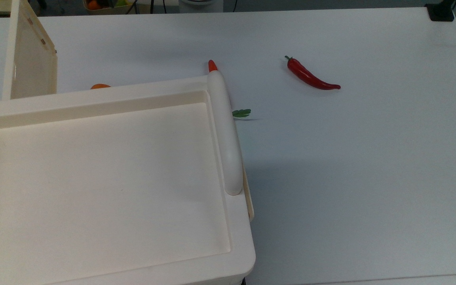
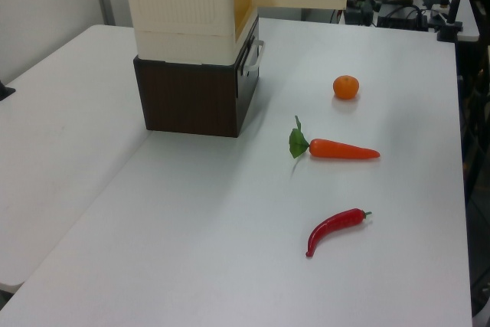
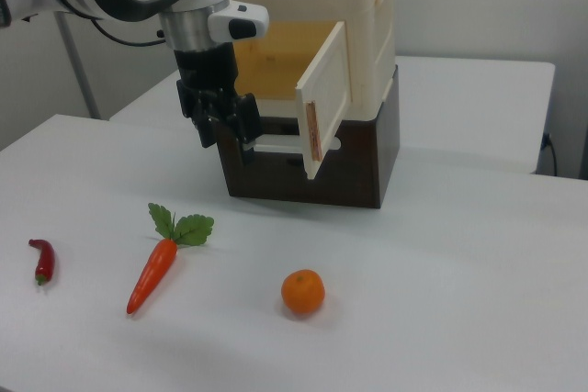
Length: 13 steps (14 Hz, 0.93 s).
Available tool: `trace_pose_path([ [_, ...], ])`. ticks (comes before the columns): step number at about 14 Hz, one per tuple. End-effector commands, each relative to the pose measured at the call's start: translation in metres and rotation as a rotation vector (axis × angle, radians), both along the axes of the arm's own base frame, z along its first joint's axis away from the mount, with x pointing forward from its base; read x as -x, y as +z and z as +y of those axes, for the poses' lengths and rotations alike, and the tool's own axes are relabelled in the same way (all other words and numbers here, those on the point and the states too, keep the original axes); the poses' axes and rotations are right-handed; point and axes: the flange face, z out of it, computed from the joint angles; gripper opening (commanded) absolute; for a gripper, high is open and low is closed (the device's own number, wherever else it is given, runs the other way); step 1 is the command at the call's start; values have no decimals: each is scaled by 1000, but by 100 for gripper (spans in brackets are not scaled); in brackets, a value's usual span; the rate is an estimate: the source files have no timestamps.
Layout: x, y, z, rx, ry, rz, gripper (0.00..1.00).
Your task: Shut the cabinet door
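The large cream-white plastic cabinet point(image 3: 367, 34) sits on a dark brown base point(image 3: 367, 176). Its flat cream panel door point(image 3: 323, 98) stands swung open. The right view shows the black two-finger gripper point(image 3: 241, 140) before the opening; its fingers are apart. The left view shows a red chilli point(image 2: 335, 229).

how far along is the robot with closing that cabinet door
Nothing looks done yet: the cabinet door stands swung wide open from the cabinet. The gripper is in front of the opening, apart from the door. Left: reach the door and push it shut.
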Motion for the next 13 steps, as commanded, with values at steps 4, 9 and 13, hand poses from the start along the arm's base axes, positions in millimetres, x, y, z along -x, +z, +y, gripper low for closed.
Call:
trace_pose_path([
  [4,5,6,3,-22,10,6,100],
  [9,6,6,2,-52,16,-1,100],
  [13,10,6,-2,-63,98,22,75],
])
